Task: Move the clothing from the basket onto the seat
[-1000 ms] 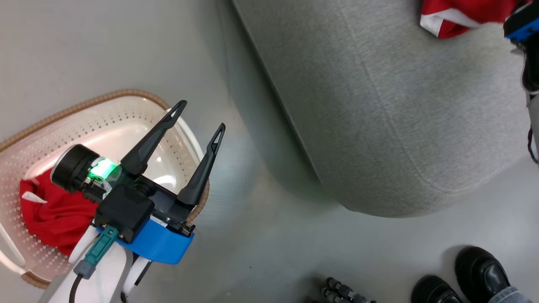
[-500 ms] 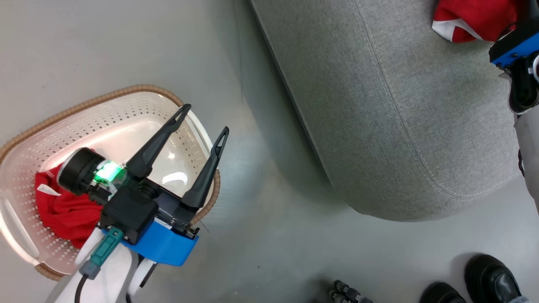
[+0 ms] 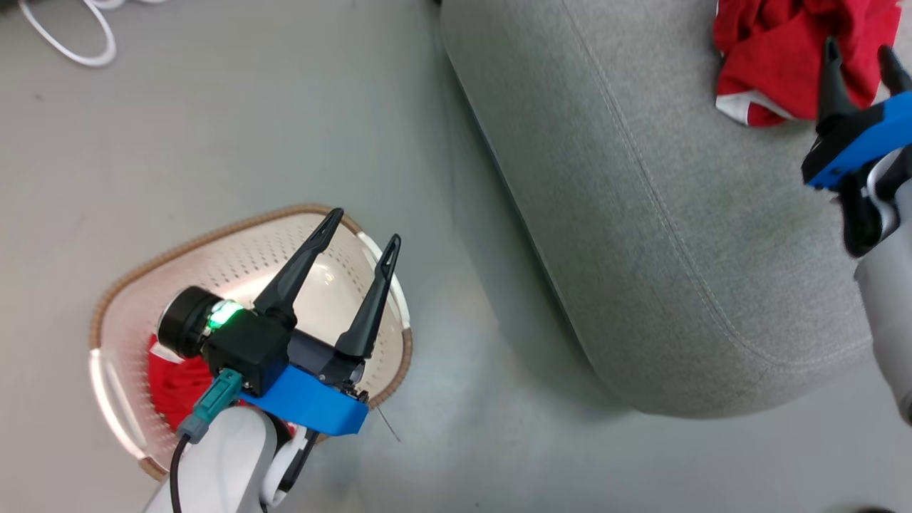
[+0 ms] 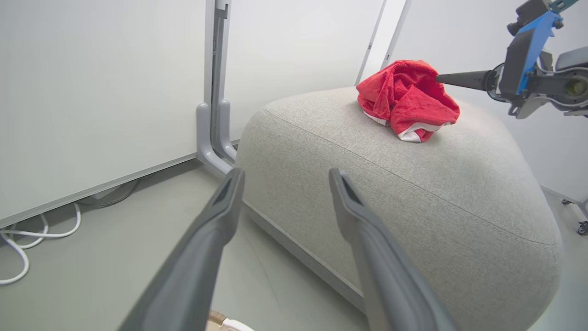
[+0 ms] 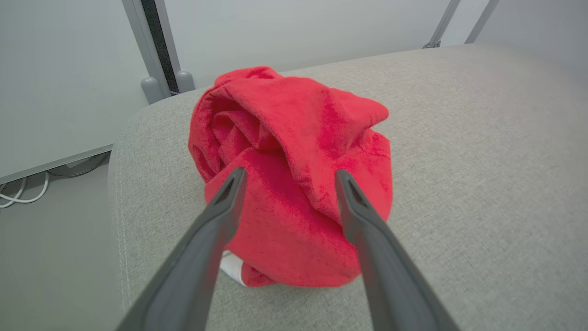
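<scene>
Beside the big grey seat (image 3: 641, 214), down in the basket (image 3: 235, 226), the red clothing (image 3: 174, 385) lies below and behind your left claw (image 3: 364, 226), which is open and empty, so that arm is nearer.

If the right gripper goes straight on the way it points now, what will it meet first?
Most likely the red garment lying on the grey seat: the open right gripper points straight at it. Depth is unclear, but its tips look close.
</scene>
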Available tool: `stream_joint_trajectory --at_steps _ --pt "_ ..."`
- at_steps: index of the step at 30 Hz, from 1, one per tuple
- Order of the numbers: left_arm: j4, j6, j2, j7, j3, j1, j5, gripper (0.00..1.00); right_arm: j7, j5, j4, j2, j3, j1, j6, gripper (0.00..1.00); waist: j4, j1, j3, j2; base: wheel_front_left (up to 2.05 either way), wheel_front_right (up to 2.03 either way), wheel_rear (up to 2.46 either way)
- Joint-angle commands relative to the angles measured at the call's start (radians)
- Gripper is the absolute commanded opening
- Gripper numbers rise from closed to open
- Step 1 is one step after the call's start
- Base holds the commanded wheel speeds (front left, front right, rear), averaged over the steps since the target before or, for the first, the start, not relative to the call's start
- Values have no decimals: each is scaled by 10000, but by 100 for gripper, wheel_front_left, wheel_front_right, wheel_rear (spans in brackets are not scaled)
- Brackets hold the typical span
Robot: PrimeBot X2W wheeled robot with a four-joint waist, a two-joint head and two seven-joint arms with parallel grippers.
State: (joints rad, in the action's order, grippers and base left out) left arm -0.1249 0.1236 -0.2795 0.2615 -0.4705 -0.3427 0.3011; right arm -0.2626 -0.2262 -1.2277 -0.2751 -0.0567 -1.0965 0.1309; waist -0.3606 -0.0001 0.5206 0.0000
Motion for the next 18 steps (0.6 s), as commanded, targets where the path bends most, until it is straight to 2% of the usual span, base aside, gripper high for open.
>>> stream_joint_trajectory --at_steps 1,9,18 --pt "-108 14 139 47 145 175 77 100 -38 140 78 82 152 321 -1 100 409 1 -814 0 0 0 0" --pt "-755 57 914 55 952 1130 345 100 -38 403 543 386 1189 1551 -2 100 1009 1 -2523 0 0 0 0" --pt "-1510 86 1603 57 2042 2500 339 100 -38 -283 1614 537 2192 3460 -2 100 1778 1 -4538 0 0 0 0"
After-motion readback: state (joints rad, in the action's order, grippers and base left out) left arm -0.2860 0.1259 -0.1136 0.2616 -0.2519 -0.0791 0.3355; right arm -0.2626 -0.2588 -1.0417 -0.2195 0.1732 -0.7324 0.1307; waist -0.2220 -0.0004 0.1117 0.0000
